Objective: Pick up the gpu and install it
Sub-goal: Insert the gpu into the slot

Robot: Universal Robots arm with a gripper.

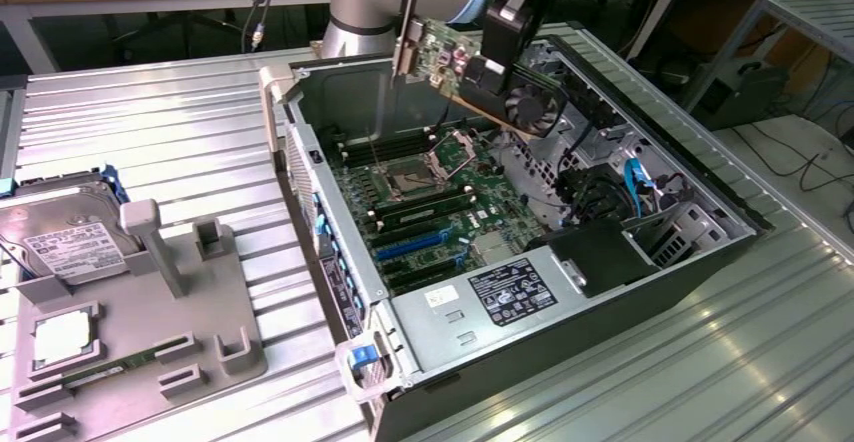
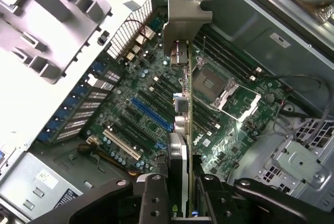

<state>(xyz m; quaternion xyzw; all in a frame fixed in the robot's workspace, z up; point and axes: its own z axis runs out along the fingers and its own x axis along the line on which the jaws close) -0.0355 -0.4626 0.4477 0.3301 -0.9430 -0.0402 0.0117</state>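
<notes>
The gpu (image 1: 497,90), a green card with a black fan and a silver bracket, hangs tilted in the air over the far end of the open computer case (image 1: 694,197). My gripper (image 1: 491,67) is shut on it from above. In the wrist view the gpu (image 2: 183,104) is edge-on, its silver bracket (image 2: 186,18) pointing away from the camera, and my gripper (image 2: 180,195) clamps the card's near end between its black fingers (image 2: 153,195). Below lies the motherboard (image 2: 130,98) with its blue slot (image 2: 150,113) and the CPU socket (image 2: 216,85). The card is well above the board.
The case walls (image 1: 304,162) surround the motherboard (image 1: 447,212); a power supply (image 1: 514,292) and cables (image 1: 638,187) fill the near and right parts. On the exterior view's left, a grey fixture tray (image 1: 147,352) holds a hard drive (image 1: 60,237), a chip (image 1: 60,337) and a RAM stick (image 1: 104,372).
</notes>
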